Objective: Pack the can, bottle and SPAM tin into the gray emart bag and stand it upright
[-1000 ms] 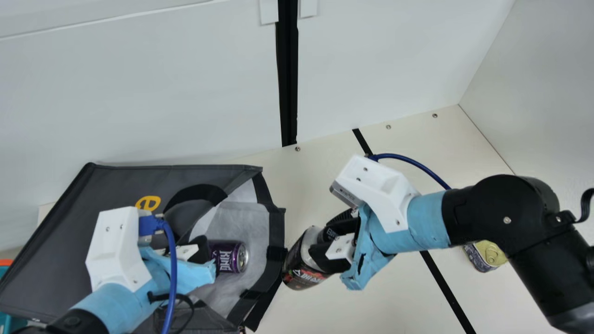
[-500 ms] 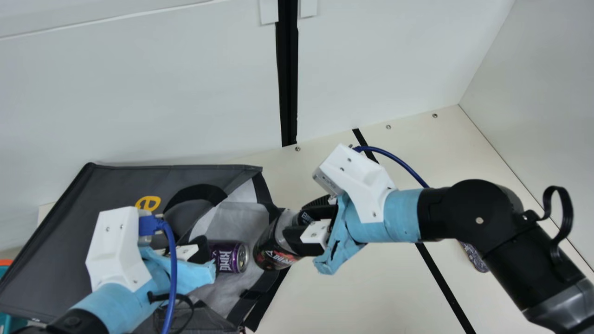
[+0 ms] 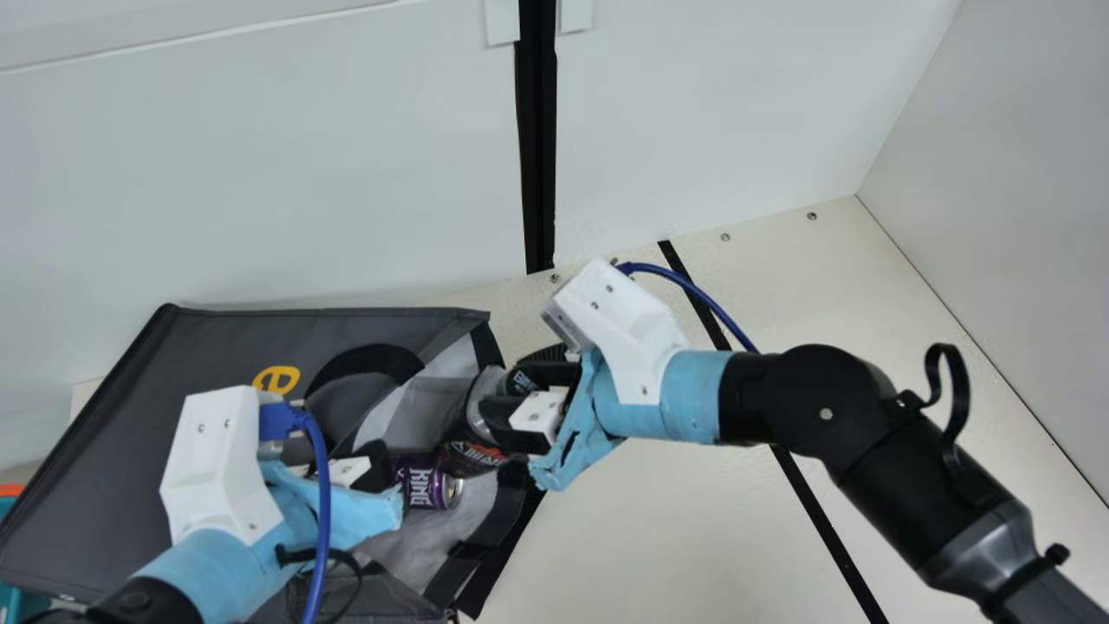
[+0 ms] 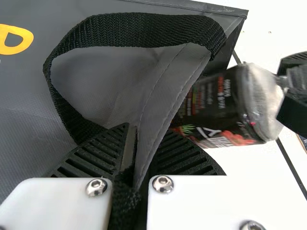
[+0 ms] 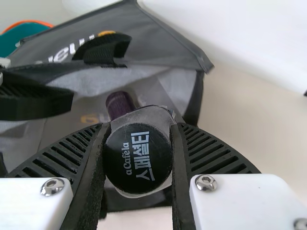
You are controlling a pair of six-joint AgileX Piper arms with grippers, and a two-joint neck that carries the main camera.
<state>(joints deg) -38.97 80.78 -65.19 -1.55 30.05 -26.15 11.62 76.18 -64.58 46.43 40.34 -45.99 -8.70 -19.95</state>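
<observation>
In this room a cream table point(image 3: 658, 537) bears the gray emart bag point(image 3: 217, 347), smooth fabric, rim pinched by the left gripper point(image 4: 144, 148). At its mouth, the nearer right gripper point(image 5: 138, 158) clamps the glossy bottle point(image 3: 472, 455) near its cap, base toward half past seven (seemingly ready to push in), beside the purple can point(image 3: 424, 481) inside.

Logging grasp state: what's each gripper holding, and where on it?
Right gripper: bottle, by its black cap. Left gripper: gray bag, pinched at the edge of its opening.
</observation>
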